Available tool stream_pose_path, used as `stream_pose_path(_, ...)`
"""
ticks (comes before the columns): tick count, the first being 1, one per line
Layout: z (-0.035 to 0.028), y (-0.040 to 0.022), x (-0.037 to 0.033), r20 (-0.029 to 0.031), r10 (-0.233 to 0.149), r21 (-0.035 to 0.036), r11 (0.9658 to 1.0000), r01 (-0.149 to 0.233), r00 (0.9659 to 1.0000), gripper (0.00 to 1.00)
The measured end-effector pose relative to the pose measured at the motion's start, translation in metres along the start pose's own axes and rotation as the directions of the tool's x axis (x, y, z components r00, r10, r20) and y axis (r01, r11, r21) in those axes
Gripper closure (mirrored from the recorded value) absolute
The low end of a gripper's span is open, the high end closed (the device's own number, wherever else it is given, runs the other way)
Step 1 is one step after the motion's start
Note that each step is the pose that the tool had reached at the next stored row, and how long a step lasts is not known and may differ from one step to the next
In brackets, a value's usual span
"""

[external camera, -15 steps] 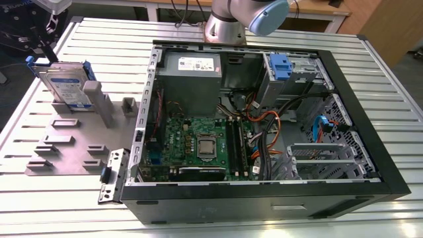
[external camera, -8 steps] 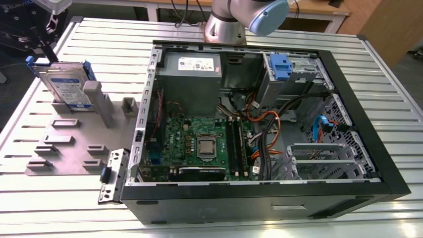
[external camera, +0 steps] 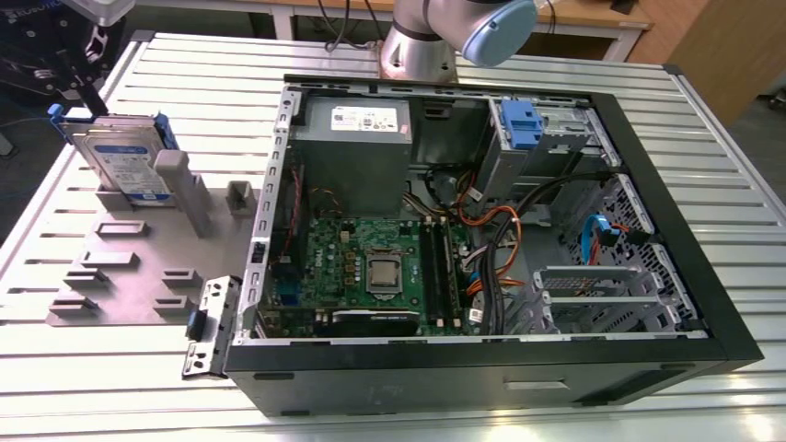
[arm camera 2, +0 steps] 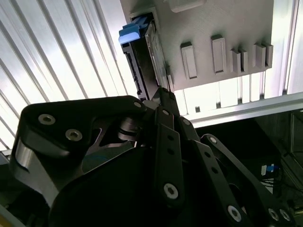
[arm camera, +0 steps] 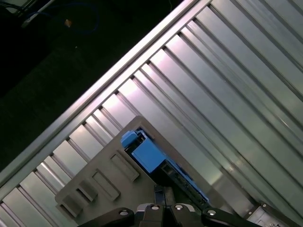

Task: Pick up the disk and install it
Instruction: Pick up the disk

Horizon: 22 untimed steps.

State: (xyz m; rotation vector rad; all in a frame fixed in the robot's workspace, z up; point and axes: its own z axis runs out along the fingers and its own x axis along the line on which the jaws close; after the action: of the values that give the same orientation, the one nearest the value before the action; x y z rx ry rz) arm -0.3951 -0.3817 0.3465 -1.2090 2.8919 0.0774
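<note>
The disk [external camera: 123,164] is standing on edge in a slot of the grey fixture [external camera: 129,276]. The fixture is lying on the tabletop [external camera: 184,64], just beside the open computer case [external camera: 491,373], on the exterior view's left. The gripper [external camera: 79,96] is hanging right at the disk's upper corner. In both wrist views it is pointing at the disk's edge with the blue rail [arm camera: 149,156]. Clamped on the disk or released: cannot tell. Inside the case, a blue bracket [external camera: 522,124] is sitting in the drive cage near the arm base [external camera: 418,46].
</note>
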Motion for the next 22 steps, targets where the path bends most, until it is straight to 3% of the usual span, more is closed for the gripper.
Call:
stream_pose_path(7, 0.0000, 0.0000, 0.0000, -0.0025, -0.058, -0.0015, 0.9983, 0.058, 0.9983, 0.89)
stream_pose_path(11, 0.0002, 0.0000, 0.0000, -0.0043, -0.105, -0.0028, 0.9944, 0.105, 0.9944, 0.89)
stream_pose_path(17, 0.0011, 0.0000, 0.0000, -0.0077, -0.195, -0.0059, 0.9808, 0.195, 0.9808, 0.89)
stream_pose_path(22, 0.0023, -0.0001, 0.0001, -0.0099, -0.270, -0.0087, 0.9629, 0.270, 0.9629, 0.89)
